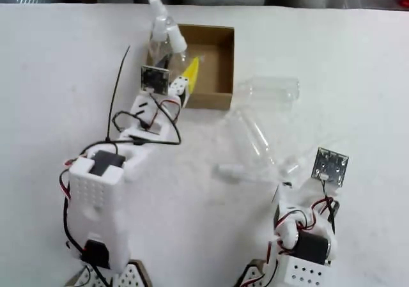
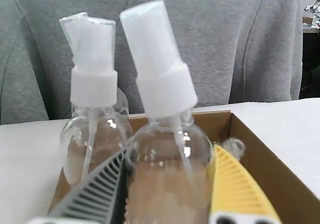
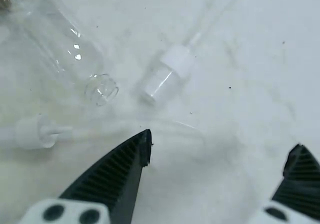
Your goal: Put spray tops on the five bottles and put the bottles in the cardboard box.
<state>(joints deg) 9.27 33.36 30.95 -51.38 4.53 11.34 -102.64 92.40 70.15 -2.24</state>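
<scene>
1. Your left gripper (image 2: 169,159) is clenched on a capped bottle (image 2: 165,134). Its grey finger (image 2: 100,194) and yellow finger (image 2: 235,189) press the clear body from either side, below the white spray top. The bottle is upright at the far left corner of the cardboard box (image 1: 214,63). You cannot tell whether it rests on the box floor.
2. A second capped bottle (image 2: 92,114) stands just beside the held one, at the same corner.
3. Your left arm stretches forward over the table (image 1: 358,57) to the box's near left wall.
4. Your right gripper (image 3: 222,144) is released, with its black fingers spread wide above bare tabletop. That arm sits folded near the table's near edge.
5. Ahead of the right gripper, an uncapped bottle (image 3: 55,44) lies on its side with its mouth turned toward the fingers. A loose spray top (image 3: 170,72) lies just beside that mouth. Another spray top (image 3: 30,132) lies near one fingertip.
6. A further clear bottle (image 1: 271,89) lies just right of the box, well apart from the right gripper.
</scene>
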